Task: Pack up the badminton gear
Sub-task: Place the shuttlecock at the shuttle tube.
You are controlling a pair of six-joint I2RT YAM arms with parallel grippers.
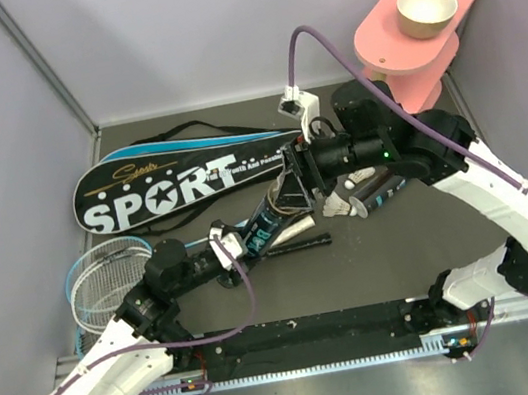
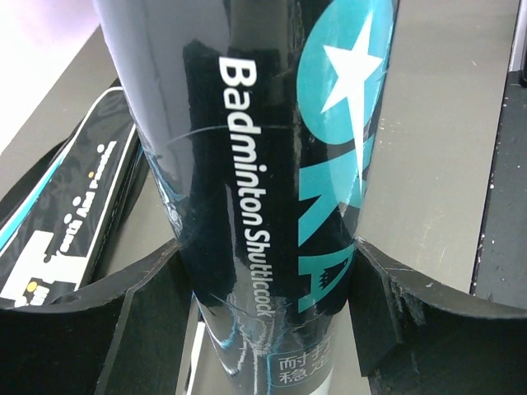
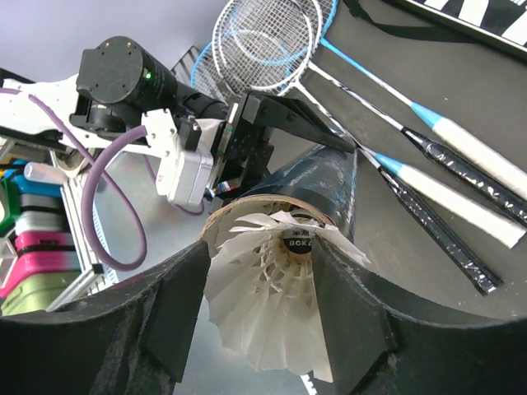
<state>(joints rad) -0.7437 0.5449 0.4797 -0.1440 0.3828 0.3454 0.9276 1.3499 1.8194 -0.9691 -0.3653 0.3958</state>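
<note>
Top view: I have the left claw (image 1: 249, 243) pinching the tilted black tube (image 1: 270, 222), with the right claw (image 1: 286, 194) at its upper mouth.
Left wrist: tube (image 2: 272, 164) clamped between the jaws, SPORT racket bag (image 2: 58, 214) to the claw's left.
Right wrist: claw (image 3: 263, 271) spread, white shuttlecock (image 3: 263, 313) between the jaws, at the tube mouth.

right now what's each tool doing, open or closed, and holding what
left tool: closed on the black tube
right tool: open around a white shuttlecock that sits at the tube's mouth
</note>
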